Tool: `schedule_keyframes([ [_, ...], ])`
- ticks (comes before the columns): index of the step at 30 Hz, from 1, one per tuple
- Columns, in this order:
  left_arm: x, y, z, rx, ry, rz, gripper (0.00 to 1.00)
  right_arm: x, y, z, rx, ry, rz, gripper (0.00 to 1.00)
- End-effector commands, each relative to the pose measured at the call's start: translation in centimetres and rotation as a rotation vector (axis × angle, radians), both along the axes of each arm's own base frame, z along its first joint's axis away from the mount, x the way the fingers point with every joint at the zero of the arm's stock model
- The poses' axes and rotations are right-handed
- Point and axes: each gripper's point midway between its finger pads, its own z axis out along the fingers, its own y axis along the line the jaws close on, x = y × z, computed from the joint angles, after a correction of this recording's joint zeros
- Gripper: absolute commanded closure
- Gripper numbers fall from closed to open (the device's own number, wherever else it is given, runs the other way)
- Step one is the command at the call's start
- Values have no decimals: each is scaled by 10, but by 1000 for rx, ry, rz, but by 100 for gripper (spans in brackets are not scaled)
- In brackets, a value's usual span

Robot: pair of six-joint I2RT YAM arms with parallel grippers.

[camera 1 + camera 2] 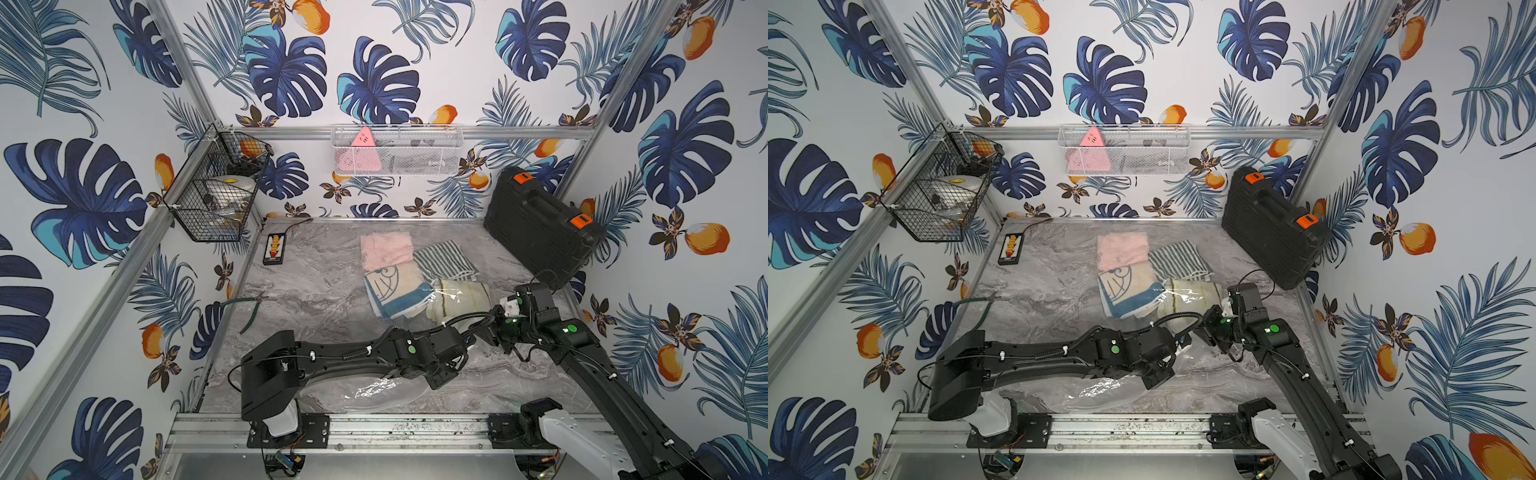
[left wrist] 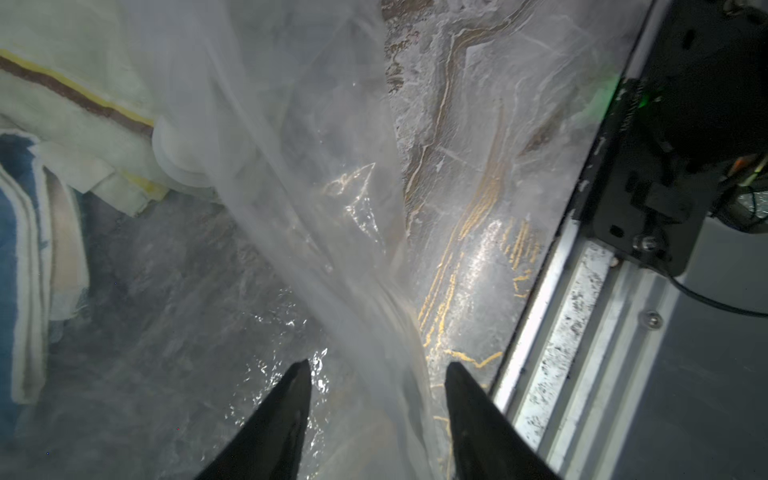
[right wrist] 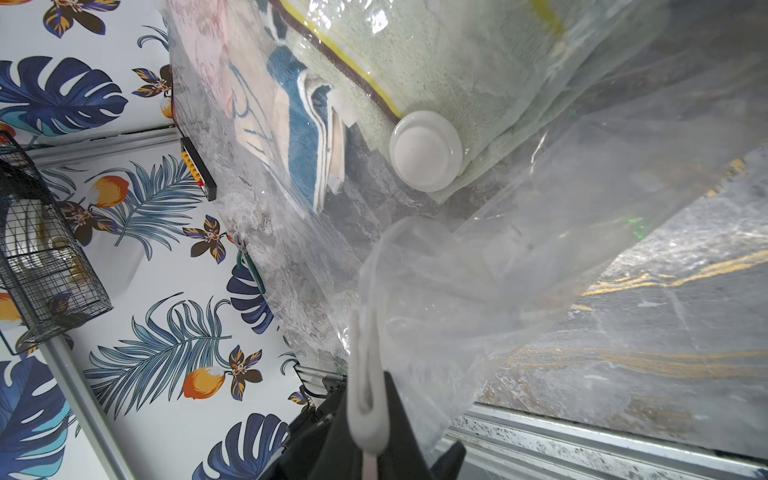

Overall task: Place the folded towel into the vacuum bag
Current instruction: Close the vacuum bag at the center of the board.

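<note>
Vacuum bag (image 3: 540,257) edge pinched in right pincer (image 3: 374,415); left pincer (image 2: 376,370) parted astride plastic near rail (image 2: 582,332).

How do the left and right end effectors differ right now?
The left end effector has its jaws apart, with the transparent plastic vacuum bag draped between them; the right end effector is shut on the bag's small white slider clip. Both work at the bag's near edge.
</note>
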Motion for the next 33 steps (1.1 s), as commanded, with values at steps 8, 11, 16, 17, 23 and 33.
schedule_keyframes([
  [8, 50, 9, 30, -233, 61, 61, 100, 14, 22, 62, 6, -243, 276, 46],
  [11, 67, 24, 48, -292, 105, 39, 100, 23, 11, 101, -147, -405, 350, 34],
  [16, 84, 48, 75, -318, 76, -18, 100, 35, -26, 141, -468, -598, 379, 29],
  [17, 87, 52, 82, -331, 64, -22, 100, 34, -30, 139, -511, -609, 397, 30],
  [23, 96, 66, 108, -367, 38, -65, 100, 24, -35, 127, -643, -697, 580, 39],
  [33, 123, 93, 110, -298, 23, 17, 100, -4, -46, 115, -844, -734, 866, 54],
])
